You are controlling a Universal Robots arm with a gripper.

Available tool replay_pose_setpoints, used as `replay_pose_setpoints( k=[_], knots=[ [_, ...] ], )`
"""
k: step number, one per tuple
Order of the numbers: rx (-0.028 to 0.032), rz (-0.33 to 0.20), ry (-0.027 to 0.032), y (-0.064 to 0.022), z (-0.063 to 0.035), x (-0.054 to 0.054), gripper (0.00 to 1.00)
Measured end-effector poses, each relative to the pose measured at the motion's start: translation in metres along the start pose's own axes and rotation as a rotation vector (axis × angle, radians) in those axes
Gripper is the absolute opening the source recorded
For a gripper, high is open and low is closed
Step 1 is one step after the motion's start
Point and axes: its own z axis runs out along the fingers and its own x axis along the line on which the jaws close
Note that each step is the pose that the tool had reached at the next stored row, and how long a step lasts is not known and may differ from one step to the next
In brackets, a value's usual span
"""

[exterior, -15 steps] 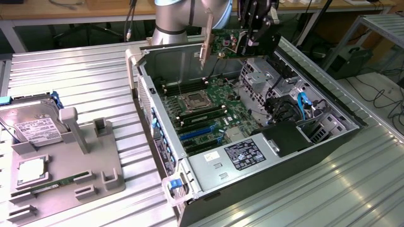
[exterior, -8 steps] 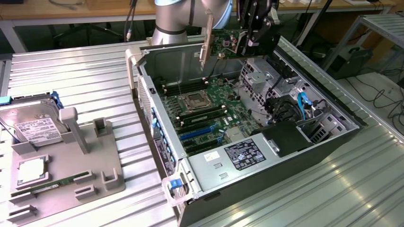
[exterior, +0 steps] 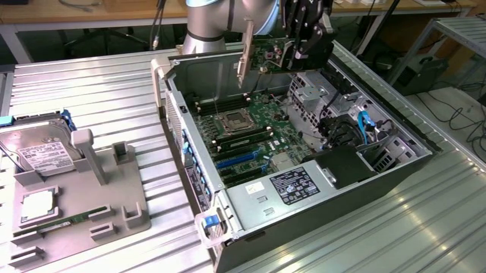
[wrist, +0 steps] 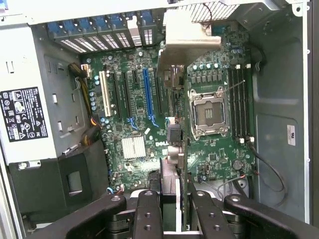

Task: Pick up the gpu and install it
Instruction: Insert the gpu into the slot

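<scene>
My gripper [exterior: 307, 46] is shut on the gpu [exterior: 267, 52], a dark circuit card held on edge in the air above the open computer case [exterior: 186, 122]. The card's pale metal bracket [exterior: 245, 52] hangs down at its end toward the exterior view's left. In the wrist view the gpu [wrist: 174, 127] appears edge-on between my black fingers [wrist: 148, 211], its bracket [wrist: 192, 37] at the far end, over the green motherboard [wrist: 214, 159]. Blue and black expansion slots [wrist: 147, 94] lie on the board just beside the card's line.
A power supply [exterior: 292, 185] fills the case's near end, and drive bays with blue cables [exterior: 357, 133] line the exterior view's right. On a grey fixture [exterior: 114, 193] at the exterior view's left stand a silver hard drive [exterior: 45, 151] and a green memory stick [exterior: 65, 222].
</scene>
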Motion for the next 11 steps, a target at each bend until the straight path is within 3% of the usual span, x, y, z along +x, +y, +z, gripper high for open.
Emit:
replay_pose_setpoints(
  k=[5,11],
  knots=[
    [-0.0104,0.0,0.0012,0.0004,0.0024,0.0001,0.28],
    [-0.0129,0.0,0.0016,0.0006,0.006,0.0001,0.28]
  ],
)
